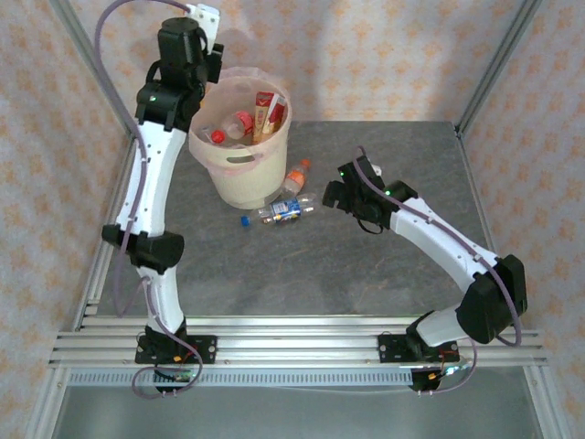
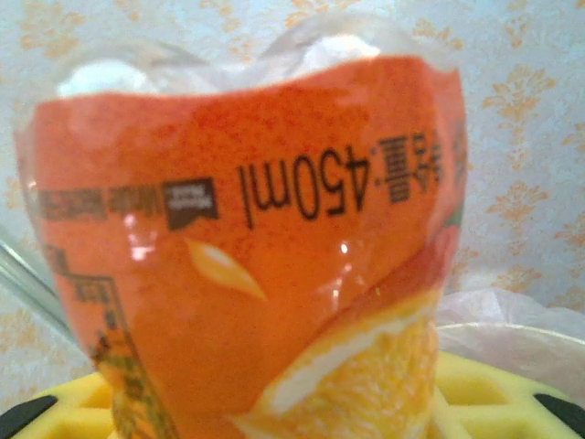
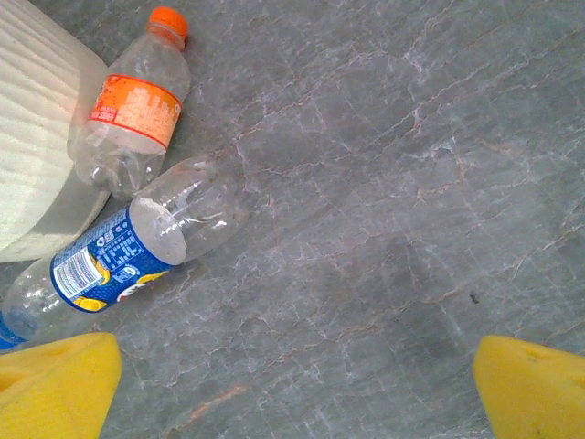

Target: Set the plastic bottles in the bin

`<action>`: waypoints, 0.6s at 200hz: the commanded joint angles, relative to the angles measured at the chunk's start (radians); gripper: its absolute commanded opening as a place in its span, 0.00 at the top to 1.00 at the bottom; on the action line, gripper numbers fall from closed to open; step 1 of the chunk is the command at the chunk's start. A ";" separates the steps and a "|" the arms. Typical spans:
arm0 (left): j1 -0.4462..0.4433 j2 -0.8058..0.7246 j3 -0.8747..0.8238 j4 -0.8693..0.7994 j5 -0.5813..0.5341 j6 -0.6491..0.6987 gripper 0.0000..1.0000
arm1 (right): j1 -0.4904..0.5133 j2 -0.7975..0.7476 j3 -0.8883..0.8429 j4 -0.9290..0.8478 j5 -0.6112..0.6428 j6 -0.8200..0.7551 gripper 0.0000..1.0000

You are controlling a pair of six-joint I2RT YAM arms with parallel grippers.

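Overhead, the left claw (image 2: pixel 283 416) was clenched on an orange-labelled bottle (image 2: pixel 274 256), held up near the rim of the pale bin (image 1: pixel 239 174), in which several bottles (image 1: pixel 249 123) already lay. The right claw (image 3: pixel 292 384) hung released, its yellow fingers spread wide above the grey bench (image 1: pixel 366 274). Two more bottles lay on their sides at the foot of the bin: an orange-capped bottle (image 3: pixel 132 105) by its wall, and a blue-labelled bottle (image 3: pixel 128 251) just beside that one.
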State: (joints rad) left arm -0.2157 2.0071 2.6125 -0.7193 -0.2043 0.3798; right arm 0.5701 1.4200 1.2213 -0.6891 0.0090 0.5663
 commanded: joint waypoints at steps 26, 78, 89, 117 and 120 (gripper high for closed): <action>0.015 0.072 0.032 -0.078 0.050 0.154 0.48 | -0.004 -0.021 -0.023 0.016 -0.012 0.043 0.01; 0.015 0.107 0.006 -0.083 0.057 0.213 0.45 | -0.004 -0.024 -0.023 0.017 -0.009 0.049 0.01; 0.015 0.105 -0.009 -0.095 0.065 0.224 0.42 | -0.004 -0.025 -0.024 0.017 -0.009 0.053 0.01; 0.016 0.105 -0.065 -0.099 0.060 0.265 0.39 | -0.004 -0.027 -0.025 0.017 -0.007 0.051 0.01; 0.015 0.106 -0.069 -0.097 0.058 0.269 0.38 | -0.004 -0.028 -0.025 0.017 -0.007 0.049 0.01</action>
State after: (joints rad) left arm -0.2085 2.1326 2.5877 -0.7891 -0.1524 0.5869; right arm 0.5701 1.4200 1.2076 -0.6792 -0.0082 0.6064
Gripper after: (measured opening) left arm 0.602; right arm 0.992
